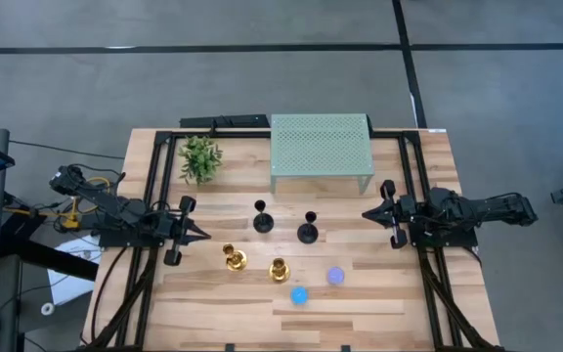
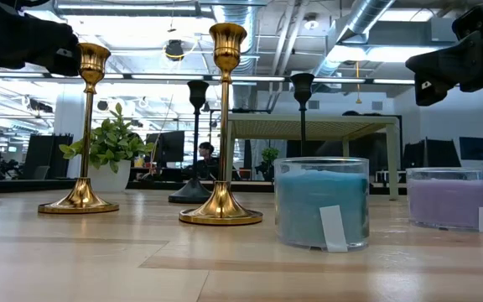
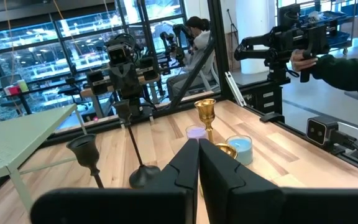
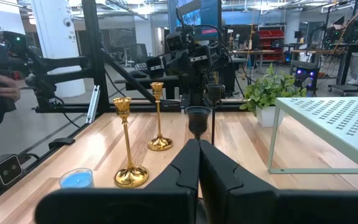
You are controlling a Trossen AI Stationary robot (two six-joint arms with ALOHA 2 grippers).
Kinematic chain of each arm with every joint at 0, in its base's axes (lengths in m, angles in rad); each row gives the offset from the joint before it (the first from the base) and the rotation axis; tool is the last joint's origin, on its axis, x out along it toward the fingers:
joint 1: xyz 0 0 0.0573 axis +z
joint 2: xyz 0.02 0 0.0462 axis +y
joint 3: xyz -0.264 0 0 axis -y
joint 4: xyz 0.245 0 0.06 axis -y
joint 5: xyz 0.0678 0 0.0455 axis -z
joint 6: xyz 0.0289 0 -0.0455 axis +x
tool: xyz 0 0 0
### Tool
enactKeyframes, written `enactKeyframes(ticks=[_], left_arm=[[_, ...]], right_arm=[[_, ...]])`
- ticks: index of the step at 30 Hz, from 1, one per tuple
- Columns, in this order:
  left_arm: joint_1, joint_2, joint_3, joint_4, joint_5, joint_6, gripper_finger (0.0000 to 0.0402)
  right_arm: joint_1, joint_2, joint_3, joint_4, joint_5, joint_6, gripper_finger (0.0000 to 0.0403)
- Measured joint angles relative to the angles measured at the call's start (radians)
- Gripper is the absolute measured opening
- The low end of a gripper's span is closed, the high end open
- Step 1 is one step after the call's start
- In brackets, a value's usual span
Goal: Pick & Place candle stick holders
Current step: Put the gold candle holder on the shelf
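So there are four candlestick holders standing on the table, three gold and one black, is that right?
Not quite. All four stand upright, but it is two and two: gold holders and nearer the front edge, black holders and behind them, nearer the green rack. The high view shows this.

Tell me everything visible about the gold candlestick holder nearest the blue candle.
The gold candlestick holder is shiny, brass-looking metal: a round flared base, a slim straight stem and a small cup on top. It stands upright on the wooden table, just left of the blue candle and apart from it. Nothing touches it; both grippers are well clear.
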Motion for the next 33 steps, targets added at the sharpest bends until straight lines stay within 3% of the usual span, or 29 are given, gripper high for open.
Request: enactKeyframes(ticks=[16, 20, 33], left_arm=[[0.0, 0.0, 0.0, 0.008, -0.006, -0.034, 0.0012], [0.0, 0.013, 0.0, 0.007, -0.112, -0.133, 0.0005], [0.0, 0.288, 0.0, -0.031, -0.214, -0.314, 0.0003]], right_arm=[[0.0, 0.0, 0.0, 0.0, 0.0, 0.0, 0.0], [0.0, 0.0, 0.0, 0.0, 0.0, 0.032, 0.0], [-0.003, 0.0, 0.0, -0.007, 0.063, 0.079, 0.0]])
